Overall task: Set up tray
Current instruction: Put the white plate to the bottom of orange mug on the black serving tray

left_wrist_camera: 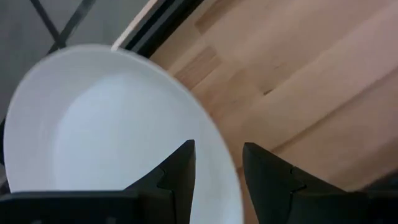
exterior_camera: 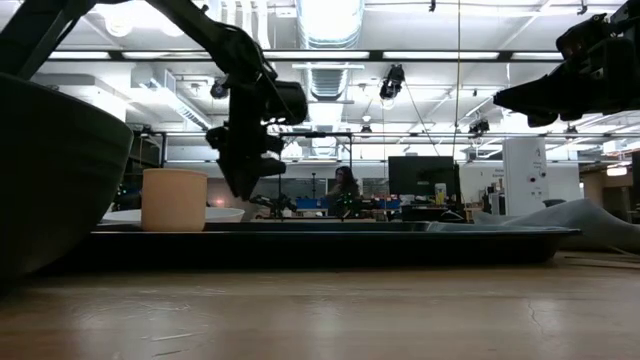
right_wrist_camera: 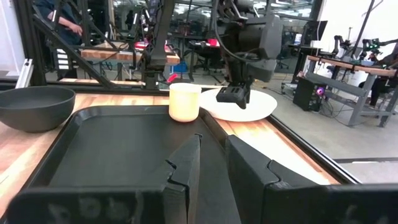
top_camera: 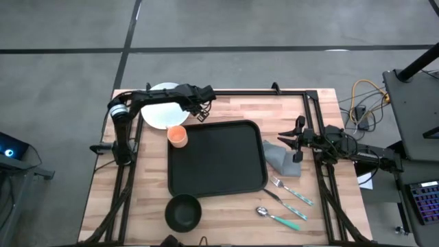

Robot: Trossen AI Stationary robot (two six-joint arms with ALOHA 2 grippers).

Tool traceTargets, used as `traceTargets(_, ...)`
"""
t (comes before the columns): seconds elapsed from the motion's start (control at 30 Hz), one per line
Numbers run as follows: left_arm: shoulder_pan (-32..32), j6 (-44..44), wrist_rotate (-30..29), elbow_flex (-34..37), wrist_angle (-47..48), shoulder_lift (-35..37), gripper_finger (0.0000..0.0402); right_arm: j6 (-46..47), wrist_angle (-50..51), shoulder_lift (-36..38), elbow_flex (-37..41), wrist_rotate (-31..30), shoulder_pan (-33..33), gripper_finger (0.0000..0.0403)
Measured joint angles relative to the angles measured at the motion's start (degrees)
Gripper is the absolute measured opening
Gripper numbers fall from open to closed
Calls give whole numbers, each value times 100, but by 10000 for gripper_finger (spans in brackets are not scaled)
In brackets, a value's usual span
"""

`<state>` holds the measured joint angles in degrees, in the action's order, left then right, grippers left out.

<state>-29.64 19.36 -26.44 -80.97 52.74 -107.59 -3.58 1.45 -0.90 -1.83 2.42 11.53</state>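
- Jaws, high view: the left gripper (top_camera: pixel 201 103) is hanging over the table's far edge beside the white plate (top_camera: pixel 159 110), its fingers too small here to judge; the right gripper (top_camera: pixel 298 137) is waiting at the table's right side above the grey cloth (top_camera: pixel 282 159). The tray (top_camera: pixel 217 158) is lying mid-table with its long axis running left to right, empty but for the orange cup (top_camera: pixel 178 136), which is standing inside its far-left corner. The plate is lying just beyond that corner, nearer the left arm. The dark bowl (top_camera: pixel 183 212), fork (top_camera: pixel 291 191) and spoon (top_camera: pixel 278 218) are lying toward the near edge.
- Low view: the left gripper (exterior_camera: pixel 243 160) is pointing down, its tips seeming to stop just short of the plate (exterior_camera: pixel 170 214) behind the cup (exterior_camera: pixel 174 199). The tray (exterior_camera: pixel 330 245) is showing as a low dark band across the middle.
- Left wrist view: the left fingers (left_wrist_camera: pixel 180 171) are standing partly open and astride the plate's (left_wrist_camera: pixel 106 130) rim, one over the white dish, the other over bare wood. Contact cannot be told, and nothing is being held.
- Right wrist view: the right gripper (right_wrist_camera: pixel 211 162) is holding its jaws narrowly parted and empty, facing along the tray (right_wrist_camera: pixel 118 146) toward the cup (right_wrist_camera: pixel 185 102), the plate (right_wrist_camera: pixel 252 106) and the left gripper (right_wrist_camera: pixel 235 95) poised at the plate.
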Motion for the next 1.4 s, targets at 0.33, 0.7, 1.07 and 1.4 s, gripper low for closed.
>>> traceTargets(0.33,-66,242,220,408,-560,14,115,13,0,1,-1,0,0,68)
traceTargets(0.7,-67,325,247,647,-771,14,115,-1,2,1,0,-2,0,68)
traceTargets(1.07,-67,327,251,949,-1087,13,115,13,1,-1,-2,-2,0,68)
traceTargets(1.4,-67,-129,243,1132,-1354,13,59,0,1,-1,-1,-1,0,68)
